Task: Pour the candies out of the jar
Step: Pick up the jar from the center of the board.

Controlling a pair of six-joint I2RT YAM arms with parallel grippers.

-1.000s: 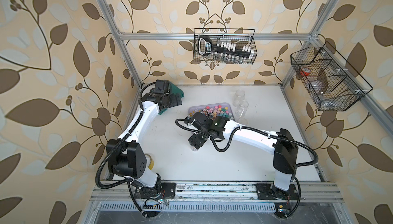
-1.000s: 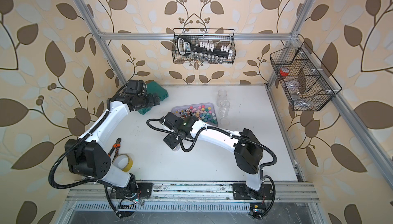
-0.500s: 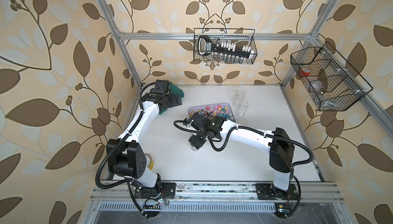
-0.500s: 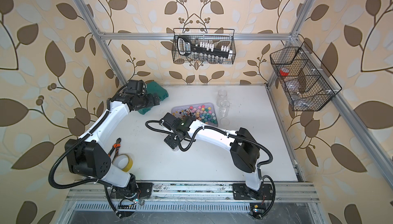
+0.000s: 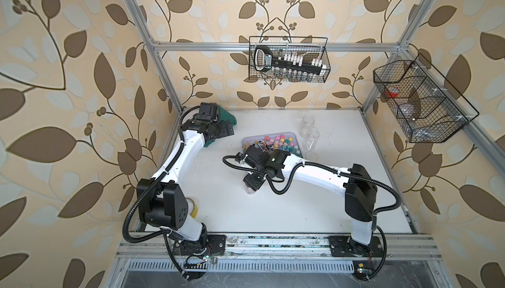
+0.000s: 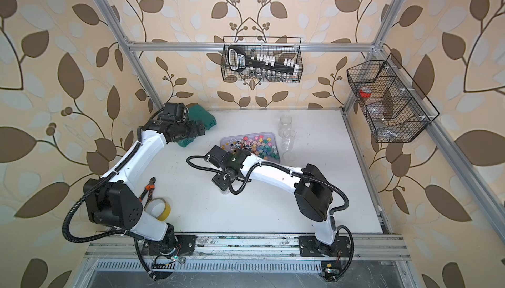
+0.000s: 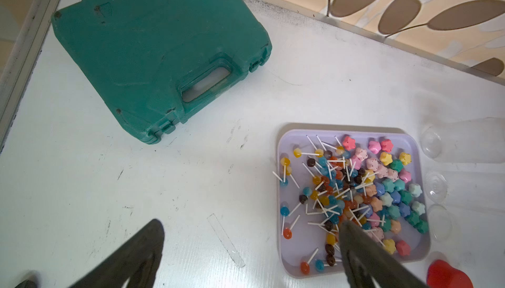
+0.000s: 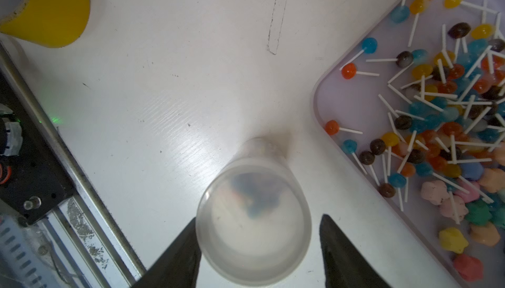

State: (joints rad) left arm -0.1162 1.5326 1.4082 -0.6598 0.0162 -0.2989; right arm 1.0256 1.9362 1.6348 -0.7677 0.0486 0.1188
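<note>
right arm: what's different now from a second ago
The right hand has narrowed its fingers around the clear jar on the table. One finger touches its wall and the other shows a sliver of gap, so there is no firm hold yet. The arm's elbow shifted slightly toward the left arm. The left hand, open, the candies in the tray and the empty jars beside it stayed put.

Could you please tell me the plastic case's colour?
Teal green case, clearest in the left wrist view.

White table (image 5: 246, 218) carries tray (image 7: 297, 248), jars (image 5: 312, 136), green case (image 7: 153, 54) — tape (image 8: 54, 13), pliers (image 6: 149, 188).
</note>
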